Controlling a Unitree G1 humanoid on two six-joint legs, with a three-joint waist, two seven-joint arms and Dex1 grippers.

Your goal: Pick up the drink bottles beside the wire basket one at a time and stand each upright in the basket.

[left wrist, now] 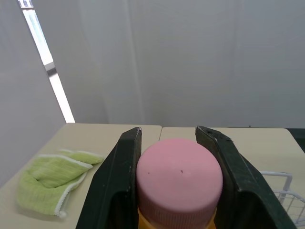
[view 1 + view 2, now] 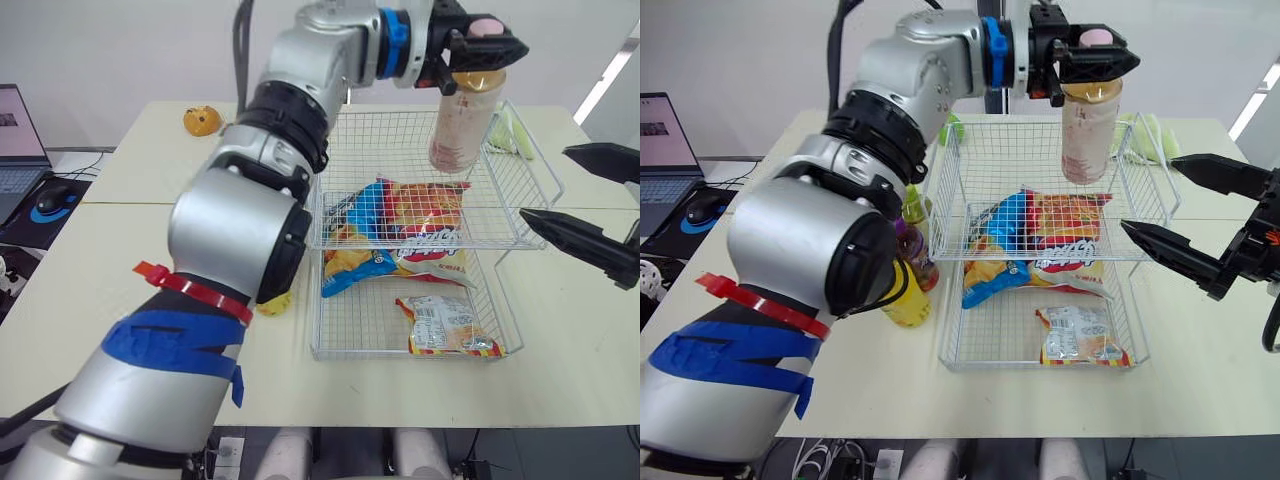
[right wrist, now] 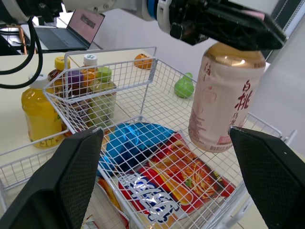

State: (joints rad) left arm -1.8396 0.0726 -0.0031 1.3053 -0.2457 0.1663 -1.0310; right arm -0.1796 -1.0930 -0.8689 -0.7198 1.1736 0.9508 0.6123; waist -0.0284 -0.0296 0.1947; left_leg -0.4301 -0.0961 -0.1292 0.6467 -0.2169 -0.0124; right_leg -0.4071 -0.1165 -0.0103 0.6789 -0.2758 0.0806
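Left hand (image 2: 1095, 50) grips pink-capped bottle (image 2: 1087, 130) over wire basket (image 2: 992, 130); 0 standing inside. Other bottles (image 2: 912, 262) stand left of it. Right hand (image 2: 1154, 194) wide.

Pink bottle (image 2: 465, 125): pink cap, gold neck, pale pink label with red characters. It hung upright, with the left gripper (image 1: 169, 133) clamped on its cap from both sides. It sat over the far right part of the basket's upper tier, base low near the mesh; contact couldn't be told.

Basket (image 2: 415, 356): white wire, two tiers, with the upper shelf set back over a lower tray, resting on the table.

Yellow bottle (image 3: 40, 114): white cap, yellow drink, stood upright on the table just beside the basket's left wall.

Bottle cluster (image 3: 83, 81): more bottles with yellow, white and green caps, one with a purple label, upright next to the yellow bottle along the same wall.
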